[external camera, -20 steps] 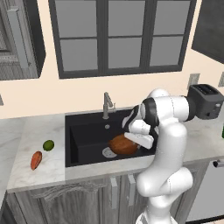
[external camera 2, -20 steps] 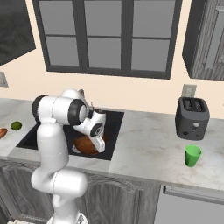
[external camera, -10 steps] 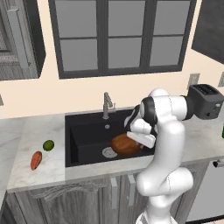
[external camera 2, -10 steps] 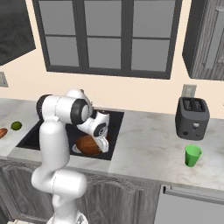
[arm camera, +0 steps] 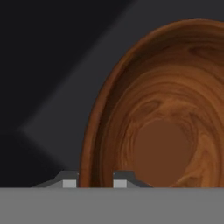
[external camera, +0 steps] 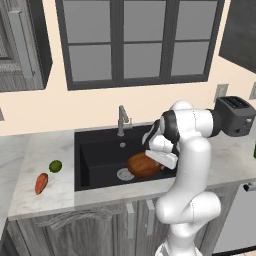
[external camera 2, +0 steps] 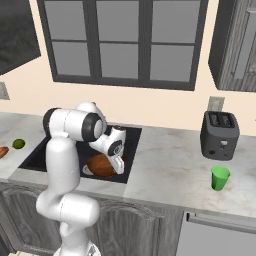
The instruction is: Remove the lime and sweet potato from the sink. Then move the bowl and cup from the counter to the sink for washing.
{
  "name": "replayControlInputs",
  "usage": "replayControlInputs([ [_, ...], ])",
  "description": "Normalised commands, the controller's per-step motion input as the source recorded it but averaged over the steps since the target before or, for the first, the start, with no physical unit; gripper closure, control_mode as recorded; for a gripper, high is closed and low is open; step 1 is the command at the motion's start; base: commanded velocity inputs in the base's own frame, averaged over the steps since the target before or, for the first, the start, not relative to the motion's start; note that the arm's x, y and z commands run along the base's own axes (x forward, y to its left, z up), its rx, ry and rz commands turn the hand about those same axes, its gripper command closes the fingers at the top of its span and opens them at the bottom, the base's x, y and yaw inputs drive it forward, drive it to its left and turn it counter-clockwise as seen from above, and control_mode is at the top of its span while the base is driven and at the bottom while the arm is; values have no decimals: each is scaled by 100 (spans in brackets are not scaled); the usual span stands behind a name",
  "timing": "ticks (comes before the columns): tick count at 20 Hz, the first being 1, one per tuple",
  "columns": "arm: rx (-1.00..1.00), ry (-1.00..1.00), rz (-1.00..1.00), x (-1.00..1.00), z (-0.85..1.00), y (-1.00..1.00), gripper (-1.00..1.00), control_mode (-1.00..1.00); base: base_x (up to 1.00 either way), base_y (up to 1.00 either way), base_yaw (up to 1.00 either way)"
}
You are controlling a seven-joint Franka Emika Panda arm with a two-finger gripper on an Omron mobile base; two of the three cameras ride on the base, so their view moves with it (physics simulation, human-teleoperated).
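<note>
The white arm rises from its base, bends at a dark-jointed shoulder, and folds forward and down, its forearm angled steeply toward the basin. The wrist is tipped so the hand points downward and somewhat to the arm's left. The gripper (arm camera: 95,178) sits low at the end of the hand; in the hand view its two small fingertips (arm camera: 69,179) stand a narrow gap apart, one on each side of a thin brown wooden rim. Whether the jaws press that rim or merely straddle it cannot be told.
</note>
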Motion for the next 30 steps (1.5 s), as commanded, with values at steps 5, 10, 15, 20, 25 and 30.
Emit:
replayControlInputs([
  [5,0,0,0,8,-22,4,100,-100,0,0,0],
  [10,0,0,0,2,-24,5,100,-100,0,0,0],
  [15,0,0,0,0,-26,4,100,-100,0,0,0],
  [20,0,0,0,0,-30,5,100,-100,0,0,0],
  [25,0,0,0,-1,-32,8,100,-100,0,0,0],
  [30,0,0,0,-5,-32,11,-100,-100,0,0,0],
])
